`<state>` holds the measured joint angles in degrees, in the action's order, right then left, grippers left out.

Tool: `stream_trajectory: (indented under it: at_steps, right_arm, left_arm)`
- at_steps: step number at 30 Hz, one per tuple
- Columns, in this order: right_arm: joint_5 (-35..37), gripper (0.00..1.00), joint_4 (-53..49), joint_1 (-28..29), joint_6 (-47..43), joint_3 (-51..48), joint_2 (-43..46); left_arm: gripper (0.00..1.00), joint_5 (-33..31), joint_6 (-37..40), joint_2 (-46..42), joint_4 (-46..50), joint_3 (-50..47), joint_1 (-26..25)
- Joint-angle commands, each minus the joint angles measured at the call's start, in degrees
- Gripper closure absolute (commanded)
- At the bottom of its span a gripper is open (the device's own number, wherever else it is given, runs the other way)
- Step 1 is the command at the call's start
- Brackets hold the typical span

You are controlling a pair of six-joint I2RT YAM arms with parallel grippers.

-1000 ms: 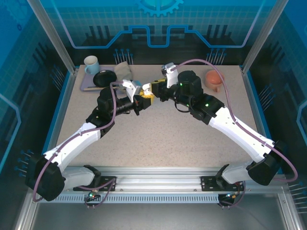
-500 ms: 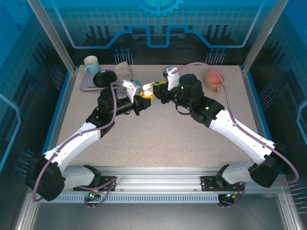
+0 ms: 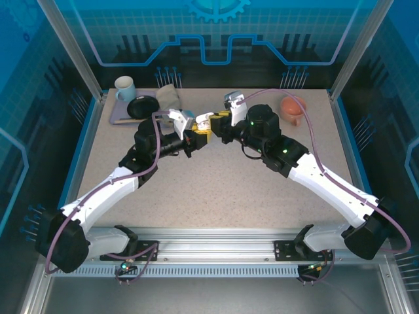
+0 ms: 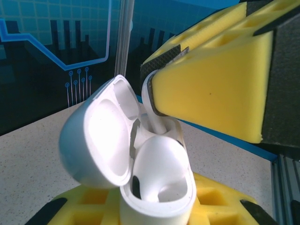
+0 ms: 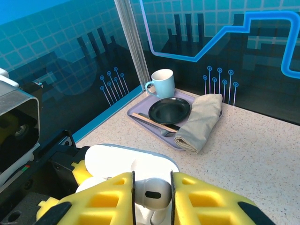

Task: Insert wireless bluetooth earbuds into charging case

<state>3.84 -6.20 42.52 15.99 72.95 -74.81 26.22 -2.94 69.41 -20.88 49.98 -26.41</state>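
Counted from overhead on the speckled beige desk (image 3: 216, 190): two white jointed arms, a left arm (image 3: 111, 186) and a right arm (image 3: 327, 183), meeting tip to tip near the rear middle; one lilac rectangular tray (image 3: 118, 116) at the rear left, carrying one pale blue ceramic mug (image 3: 124, 86), one round black plate (image 3: 143, 106) and one folded grey-beige cloth (image 3: 169, 97); one coral-orange cup (image 3: 291, 109) at the rear right, well apart from the tray. Between the arms, one white clamshell plastic charging case (image 4: 98, 140), lid swung open and tilted back, clamped low on its body between the yellow foam pads of the left end effector (image 4: 155, 209). Directly above it, one white stemmed plastic earbud (image 5: 152, 191), pinched tight between the two yellow foam pads of the right end effector (image 5: 152, 200). Too small from overhead to tell how earbud and case sit together. Added by the left wrist view: the earbud's stem pointing down into the open mouth of the case, just behind its front rim, depth impossible to judge, with the right end effector's pad coming in from the upper right. Added by the right wrist view: the earbud's rounded head with a dark oval spot facing the lens, the white case below it, and the tray close up beyond, mug at its far corner, plate in the middle, cloth along its right side.
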Motion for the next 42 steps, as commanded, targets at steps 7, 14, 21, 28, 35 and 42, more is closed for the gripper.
stream_trajectory:
  at_steps: [7, 14, 21, 28, 35, 42]
  right_arm:
    - [-2.2, 0.76, 0.0, 2.5, -2.3, -1.4, 0.3]
    - [-0.1, 0.64, -0.4, 2.6, -1.8, -0.8, 1.0]
    - [1.8, 0.59, -1.5, 2.4, -1.5, 1.2, 1.6]
    - [3.5, 0.51, -2.3, 2.1, -0.6, 1.1, 3.3]
    - [3.5, 0.42, -2.5, 0.6, 2.8, 0.6, 6.4]
    - [3.6, 0.36, -6.7, -2.3, 7.0, 4.5, 6.4]
  left_arm:
    - [1.0, -2.0, -0.3, 0.1, -4.1, 2.8, 0.0]
    - [1.0, -2.0, -0.2, 0.3, -3.7, 3.0, 0.0]
    - [1.0, -2.0, -0.2, 0.6, -3.9, 2.8, 0.0]
    - [1.0, -2.0, 0.0, 0.8, -3.9, 2.7, 0.0]
    - [1.0, -1.8, -0.2, 1.0, -4.3, 2.3, 0.0]
    - [1.0, -1.7, -0.2, 1.1, -4.8, 1.4, 0.0]
